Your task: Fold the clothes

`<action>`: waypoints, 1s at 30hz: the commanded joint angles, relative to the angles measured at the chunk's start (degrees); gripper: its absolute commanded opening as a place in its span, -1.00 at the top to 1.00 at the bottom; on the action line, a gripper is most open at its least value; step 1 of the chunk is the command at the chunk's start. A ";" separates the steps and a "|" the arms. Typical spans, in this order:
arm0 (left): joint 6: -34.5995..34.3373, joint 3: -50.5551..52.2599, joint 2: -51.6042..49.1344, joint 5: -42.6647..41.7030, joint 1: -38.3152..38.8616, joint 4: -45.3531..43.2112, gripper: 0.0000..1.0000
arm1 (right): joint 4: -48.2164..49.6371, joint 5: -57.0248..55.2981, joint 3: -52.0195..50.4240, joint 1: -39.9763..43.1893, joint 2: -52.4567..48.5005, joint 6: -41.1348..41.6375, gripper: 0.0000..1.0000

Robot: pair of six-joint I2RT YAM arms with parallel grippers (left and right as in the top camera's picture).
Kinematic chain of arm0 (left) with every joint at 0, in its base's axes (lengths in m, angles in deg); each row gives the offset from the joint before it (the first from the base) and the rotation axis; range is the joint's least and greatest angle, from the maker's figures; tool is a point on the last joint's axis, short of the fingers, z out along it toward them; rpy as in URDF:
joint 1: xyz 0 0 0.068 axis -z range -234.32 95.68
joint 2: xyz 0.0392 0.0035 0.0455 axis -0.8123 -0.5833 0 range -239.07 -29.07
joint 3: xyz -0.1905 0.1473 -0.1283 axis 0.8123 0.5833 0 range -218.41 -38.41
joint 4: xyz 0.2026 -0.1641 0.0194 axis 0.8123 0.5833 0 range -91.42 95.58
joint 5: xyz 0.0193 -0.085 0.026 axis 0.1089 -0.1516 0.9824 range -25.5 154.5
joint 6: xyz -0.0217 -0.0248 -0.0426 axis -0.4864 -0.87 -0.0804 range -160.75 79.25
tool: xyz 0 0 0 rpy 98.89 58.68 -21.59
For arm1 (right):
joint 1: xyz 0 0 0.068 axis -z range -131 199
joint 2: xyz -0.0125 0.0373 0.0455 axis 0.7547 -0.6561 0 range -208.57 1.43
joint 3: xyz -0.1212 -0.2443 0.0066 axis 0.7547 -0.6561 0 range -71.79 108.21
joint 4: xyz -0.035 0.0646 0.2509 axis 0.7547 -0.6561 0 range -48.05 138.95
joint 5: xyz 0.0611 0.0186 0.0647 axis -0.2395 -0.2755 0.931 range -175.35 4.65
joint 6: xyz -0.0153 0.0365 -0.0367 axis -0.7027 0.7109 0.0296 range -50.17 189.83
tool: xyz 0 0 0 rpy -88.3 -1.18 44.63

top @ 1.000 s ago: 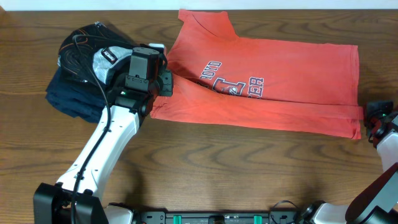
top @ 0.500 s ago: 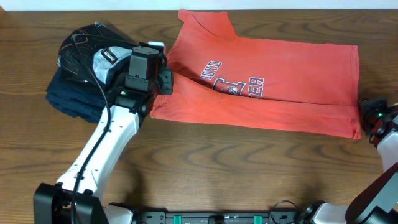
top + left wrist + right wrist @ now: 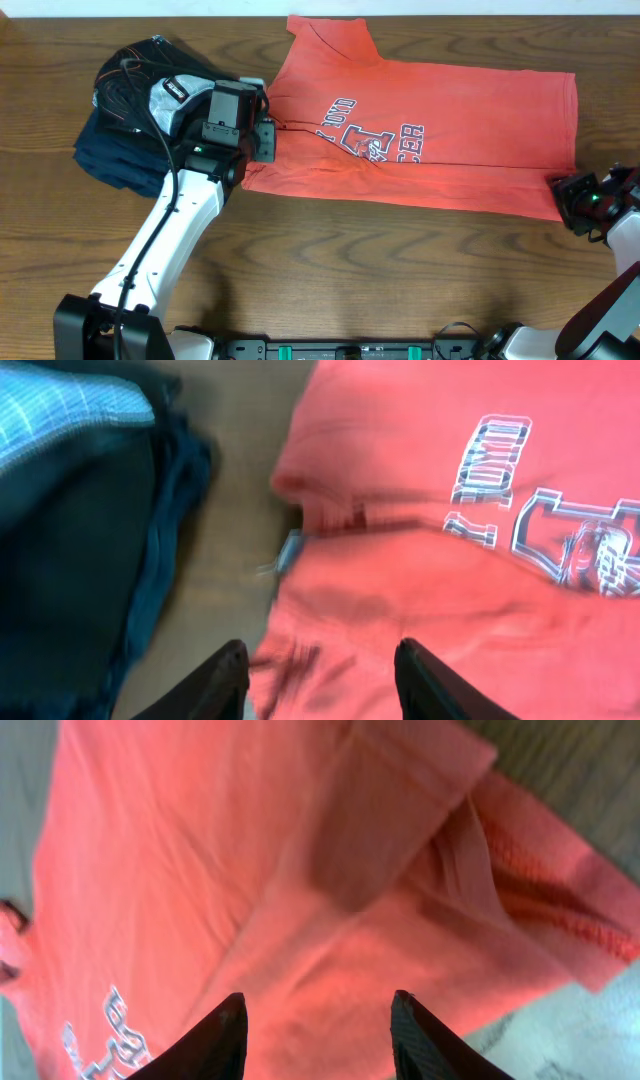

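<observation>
Overhead view: the coral-red T-shirt (image 3: 460,150) lies flat on the far half of the table (image 3: 400,270). Its neck end points left and its hem (image 3: 572,130) sits close to the right edge. One sleeve (image 3: 330,45) juts toward the far edge. A lengthways crease runs below the chest lettering (image 3: 372,137), so the near long side looks turned in.

The left gripper (image 3: 266,136) sits at the shirt's left end, just beside a pile of dark folded garments (image 3: 115,150) near the left edge. The right gripper (image 3: 572,196) is over the shirt's near right corner.

Left wrist view: the fingers stand apart over the shirt's left margin with nothing pinched between them. The dark pile is off to one side, apart from the shirt.

Right wrist view: the jaws are likewise parted and empty. Below them is doubled cloth with a stitched hem strip folded over.

Handling, my reading: it is thin cotton, light and limp, with no stiffness of its own. It will sag between two holds, and it probably slides easily on the wood.
- Best holds are the edges and corners, left end and hem end together, so the fold line stays straight.
- Where the cloth is doubled, the pinch needs to catch both layers or the turned-in side may fall open.
- On the left, the hold should stay clear of the dark pile.
</observation>
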 commanded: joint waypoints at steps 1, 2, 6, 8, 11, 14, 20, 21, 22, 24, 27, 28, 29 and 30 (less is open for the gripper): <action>0.07 -1.25 -0.55 -2.62 -0.24 3.72 -0.07 | -1.88 1.29 0.96 0.61 -0.31 -5.44 0.10; 0.07 -1.25 -0.55 -3.87 -0.24 5.60 -0.08 | -2.84 1.29 0.96 0.61 -0.31 -6.69 0.08; 0.07 -1.25 -0.55 -4.76 -0.24 11.34 -0.16 | -5.57 1.27 0.96 0.61 -0.31 -8.59 0.01; 0.07 -1.01 -0.68 -4.72 -0.26 14.36 -0.18 | -6.45 0.98 0.96 0.63 -0.31 -8.90 -0.01; 0.02 0.85 -0.94 -4.72 -0.26 15.17 -0.21 | -10.01 -4.70 0.96 0.63 -0.31 -8.22 -0.03; -0.15 3.80 -2.23 -4.57 -0.26 13.49 -0.26 | -15.45 -19.80 0.68 0.87 -0.33 -2.16 -0.03; -0.15 6.23 -9.60 -4.24 -0.26 8.87 -0.28 | -9.03 -19.61 -1.01 1.73 -0.39 -0.70 -0.12; -0.15 6.23 -10.75 -4.24 -0.26 8.13 -0.28 | -7.56 -18.78 -1.25 1.66 -0.39 -0.72 -0.13; -0.26 6.23 -12.22 -4.26 -0.26 7.13 -0.28 | -5.84 -17.94 -1.66 1.57 -0.39 -0.70 -0.15; -1.53 6.23 -14.25 -4.26 -0.26 5.73 -0.28 | -2.51 -16.06 -2.43 1.57 -0.39 -0.68 -0.17; -2.34 6.23 -16.17 -4.22 -0.26 4.04 -0.28 | -0.28 -16.17 -3.50 1.57 -0.42 -0.68 -0.17; -2.36 6.23 -16.57 -3.82 -0.26 3.63 -0.28 | -0.31 -16.94 -3.87 1.57 -0.52 -0.66 -0.17; -2.34 6.23 -16.81 -3.39 -0.26 3.50 -0.29 | -0.31 -17.79 -4.17 1.60 -0.72 -0.66 -0.17; -2.36 6.23 -16.96 -2.38 -0.26 3.52 -0.29 | -0.26 -18.86 -4.57 1.60 -1.14 -0.55 -0.17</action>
